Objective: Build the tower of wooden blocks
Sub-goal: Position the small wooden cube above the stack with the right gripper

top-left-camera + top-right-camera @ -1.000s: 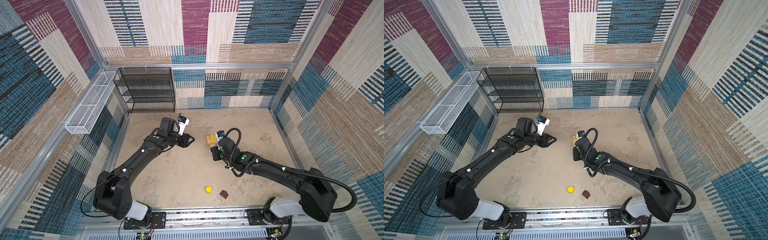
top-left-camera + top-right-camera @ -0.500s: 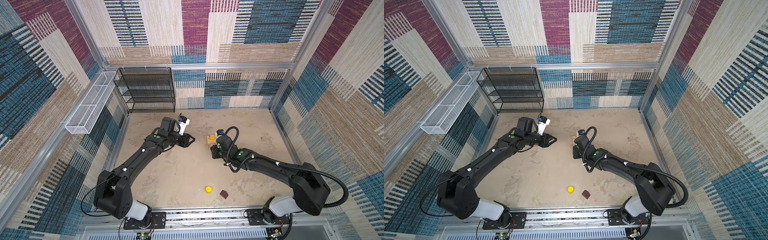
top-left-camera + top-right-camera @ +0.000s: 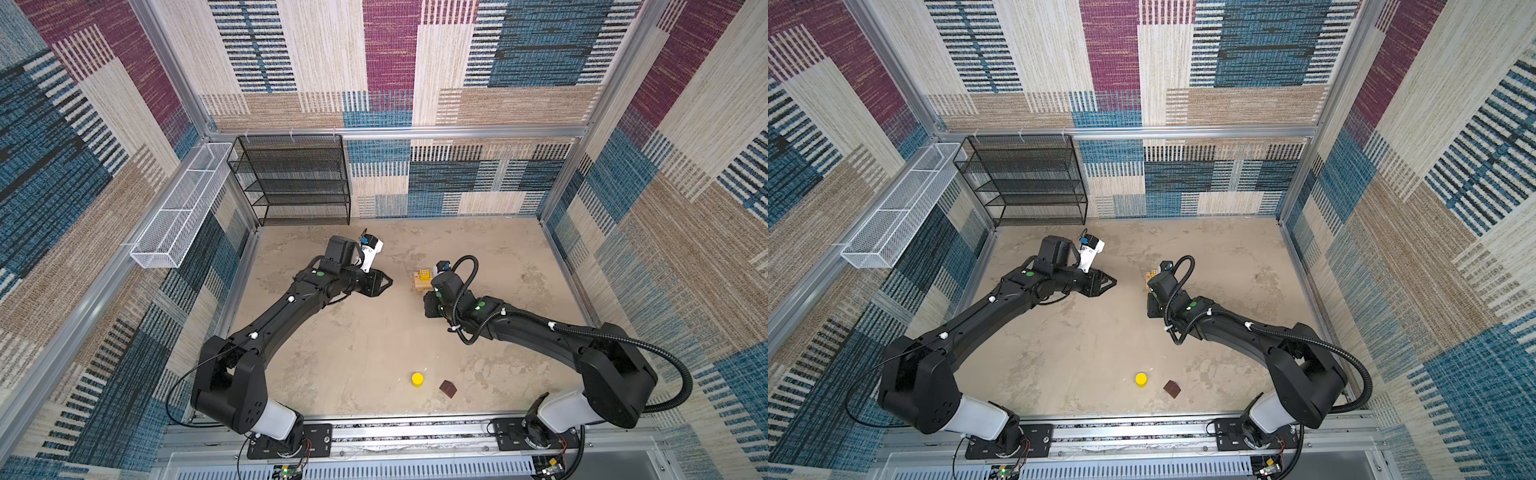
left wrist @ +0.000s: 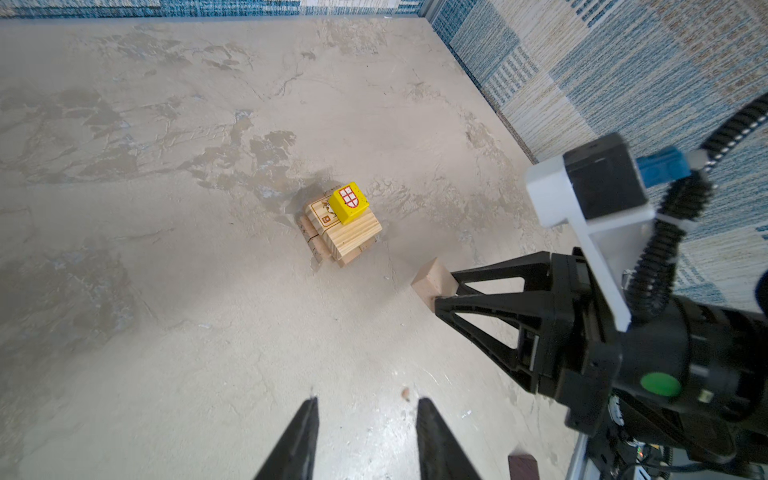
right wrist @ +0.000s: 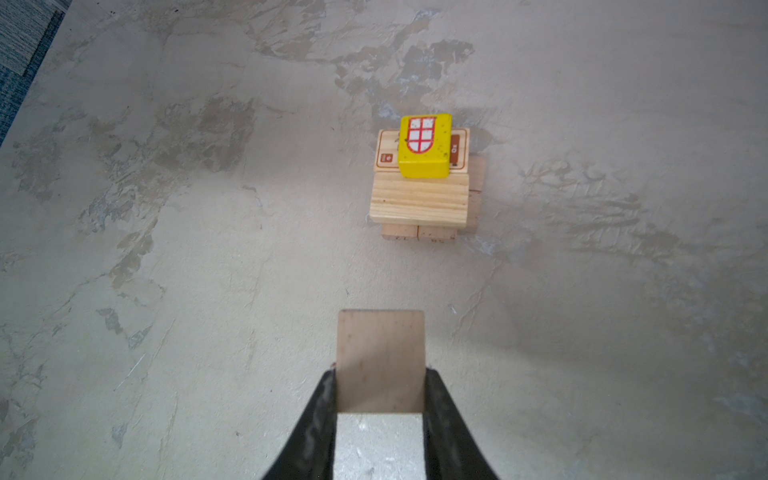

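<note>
While the L arm (image 3: 291, 307) has edged slightly right, toward the tower, the R arm (image 3: 532, 328) has swung its elbow and shoulder slightly toward frame centre in both top views. Its wrist barely shifts beside the wood block tower (image 3: 421, 279). Probably lining up rather than placing, since the carried piece isn't over the stack yet.

R gripper (image 5: 380, 374) is clamped partway closed on a tan block (image 5: 380, 357), w/ the jaws pressing its two sides. L gripper (image 4: 366, 401) has its jaws apart w/ nothing between them.

Tower is mid-frame in the top views, just upper left of the R wrist. In the right wrist view it's upper centre and the tan block is lower centre, w/ bare floor (image 5: 166, 291) between them, so they're apart.

Tan block is near-cubic w/ no strong long axis. What shows sticks out of the jaws up-frame, straight toward the tower. The tower's top planks (image 5: 419, 203) run left-right across that view, and the bottom planks (image 5: 417, 232) run crosswise, ends toward the camera. Yellow cube (image 5: 424, 145) sits on top w/ its window print facing up, rounded end toward lower frame.

Yellow cylinder (image 3: 417, 378) and dark brown house-shaped block (image 3: 448, 388) lie lower centre, near each other and not yet stacked.
</note>
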